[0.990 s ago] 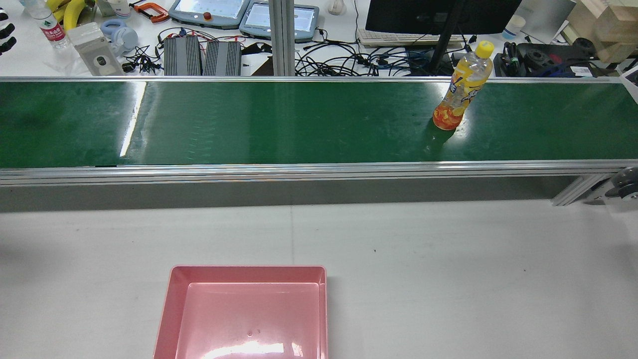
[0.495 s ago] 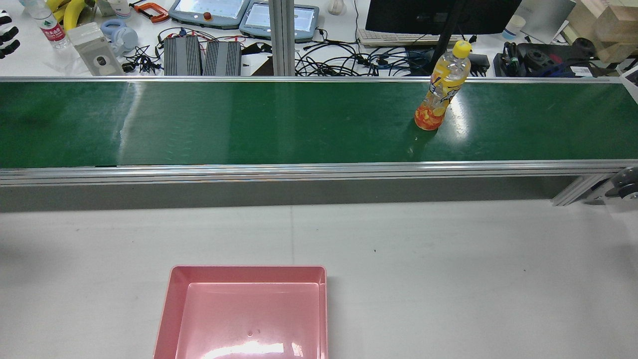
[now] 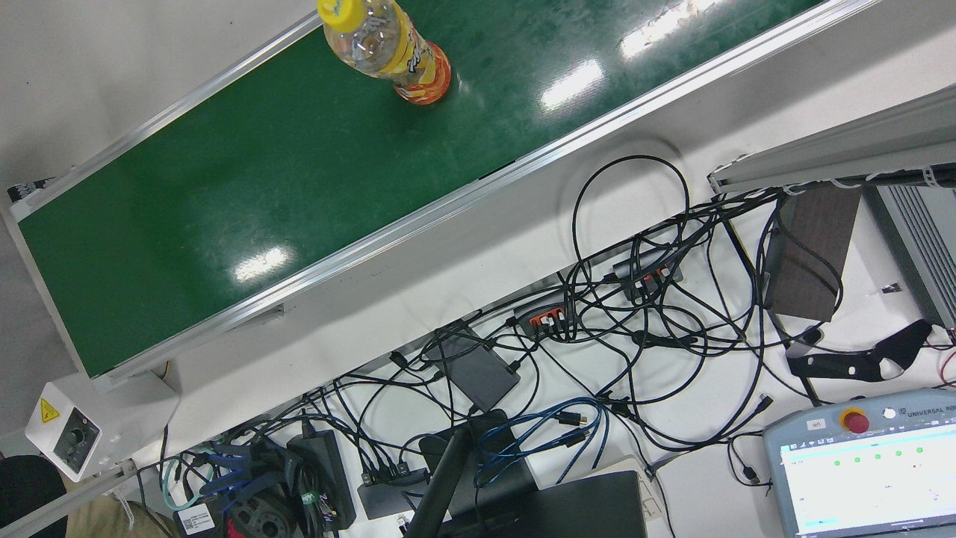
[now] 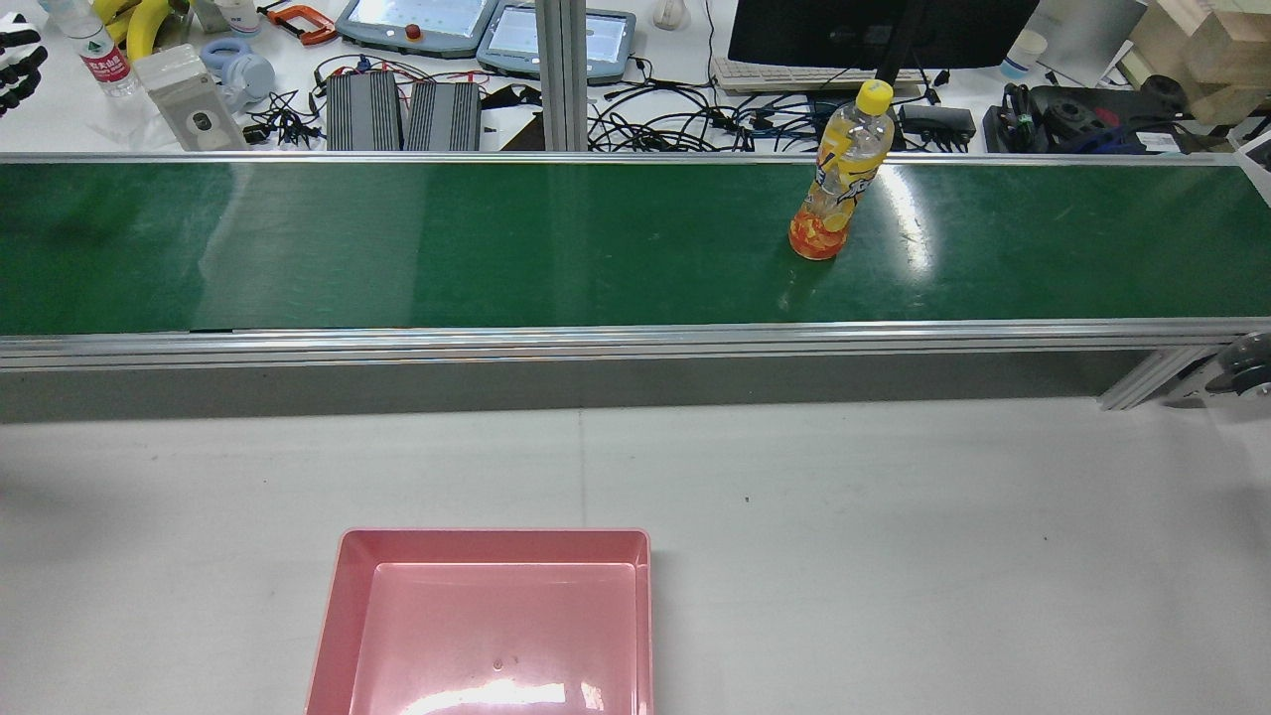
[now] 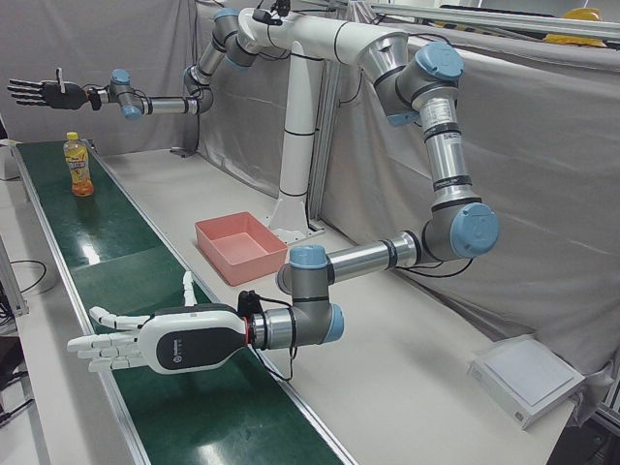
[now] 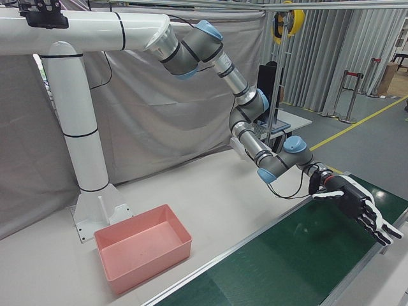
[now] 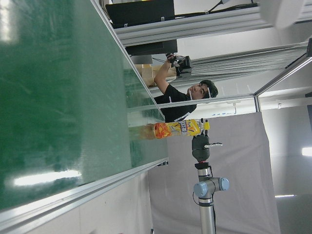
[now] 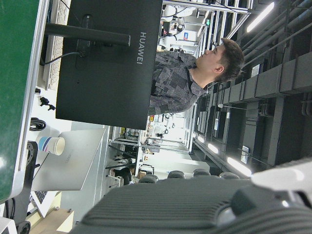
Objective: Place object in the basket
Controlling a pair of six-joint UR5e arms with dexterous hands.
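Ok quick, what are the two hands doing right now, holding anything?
Left hand: open, fingers spread, holding nothing.
Right hand: open, fingers spread, holding nothing.

Robotics lab, conveyor belt [image 4: 496, 243], teach pendants [image 4: 417, 22]

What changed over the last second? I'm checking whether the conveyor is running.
The bottle has travelled along the green belt toward the robot's left, staying upright and uncaught; in the rear view it slid steadily leftward. Nothing was grasped or released. The pink basket sits where it was, empty.
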